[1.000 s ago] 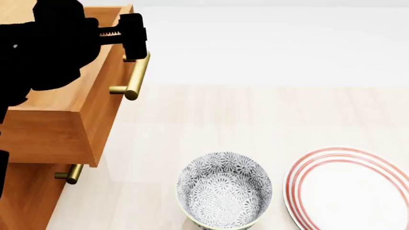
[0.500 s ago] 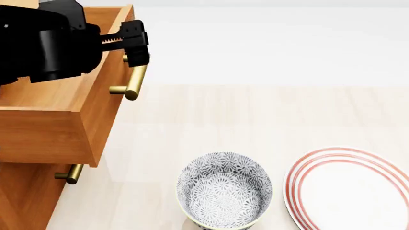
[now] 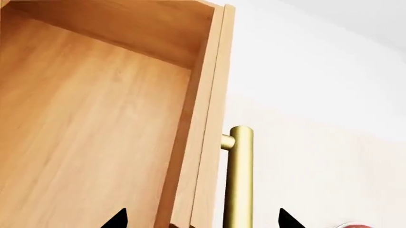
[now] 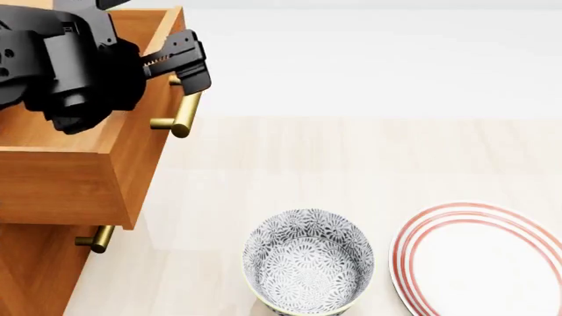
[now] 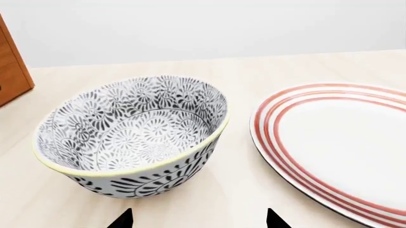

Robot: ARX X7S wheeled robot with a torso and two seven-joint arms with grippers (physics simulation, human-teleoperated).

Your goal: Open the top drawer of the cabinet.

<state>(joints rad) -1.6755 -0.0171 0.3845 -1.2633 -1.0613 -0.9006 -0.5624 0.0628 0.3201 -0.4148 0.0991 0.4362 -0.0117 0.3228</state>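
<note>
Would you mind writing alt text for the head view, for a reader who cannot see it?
The top drawer of the cabinet stands pulled out at the left, with the left gripper at the upper end of its brass handle. On the pale surface below sit a patterned bowl and, to its right, a red-ringed plate, apart from each other.

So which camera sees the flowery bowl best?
The right wrist view: the bowl fills its left half, close up, pattern and yellow rim clear. The head view shows the bowl from above, smaller, cut off at the bottom edge. The left wrist view doesn't show it.
</note>
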